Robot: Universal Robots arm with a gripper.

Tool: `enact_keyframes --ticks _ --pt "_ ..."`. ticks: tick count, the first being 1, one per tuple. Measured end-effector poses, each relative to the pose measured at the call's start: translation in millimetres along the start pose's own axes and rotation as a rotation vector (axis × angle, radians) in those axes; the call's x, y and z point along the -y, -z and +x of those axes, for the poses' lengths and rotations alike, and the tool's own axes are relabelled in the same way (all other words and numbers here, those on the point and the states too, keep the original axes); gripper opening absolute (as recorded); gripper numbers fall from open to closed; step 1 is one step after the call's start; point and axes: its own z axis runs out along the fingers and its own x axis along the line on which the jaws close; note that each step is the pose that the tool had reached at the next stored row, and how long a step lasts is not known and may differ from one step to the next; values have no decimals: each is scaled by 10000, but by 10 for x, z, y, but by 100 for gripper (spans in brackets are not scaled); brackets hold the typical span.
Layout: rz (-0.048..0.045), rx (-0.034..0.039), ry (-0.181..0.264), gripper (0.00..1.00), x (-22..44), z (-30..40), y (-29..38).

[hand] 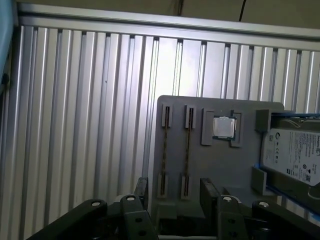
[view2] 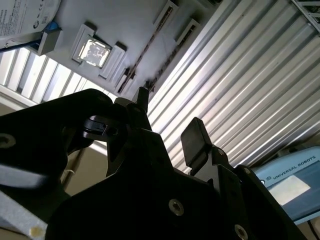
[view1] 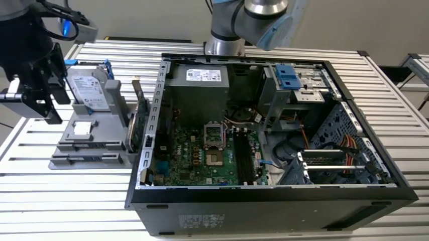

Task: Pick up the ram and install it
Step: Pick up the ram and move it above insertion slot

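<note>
Look at the ram (hand: pixel 187 150) in the grey holder (hand: pixel 220 165). It is a long, thin stick that stands on its edge, so in both wrist views you see just a skinny dark line (view2: pixel 149 46) with a bit of brown in it. It sits straight in one of the holder's two long slots, the one closer to the holder's middle. Each end is tucked into a small grey clip of the holder.

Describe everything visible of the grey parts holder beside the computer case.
The grey parts holder is a plastic-looking block lying flat on the ribbed metal table, at the exterior view's left of the open computer case. It has two long narrow slots, a square pocket holding a processor chip, and a stand carrying a silver hard drive.
</note>
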Motion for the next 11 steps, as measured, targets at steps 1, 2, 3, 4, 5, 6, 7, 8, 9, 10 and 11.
enact_keyframes --ticks 1,2,3,4,5,6,7,8,9,10,11 --pt "0 0 -1 100 1 0 -7" --pt "0 1 -2 100 2 0 -14" --pt "1 1 -4 100 3 0 -21" --pt "0 0 -5 100 4 0 -27" --pt "1 1 -6 100 5 0 -34" --pt "1 1 -8 100 6 0 -41" --pt "1 1 -9 100 7 0 -48" --pt "0 1 -10 100 7 0 -55" --pt "1 1 -11 100 8 0 -62" --pt "1 2 -13 100 9 0 -70" --pt "1 2 -13 100 10 1 -77"
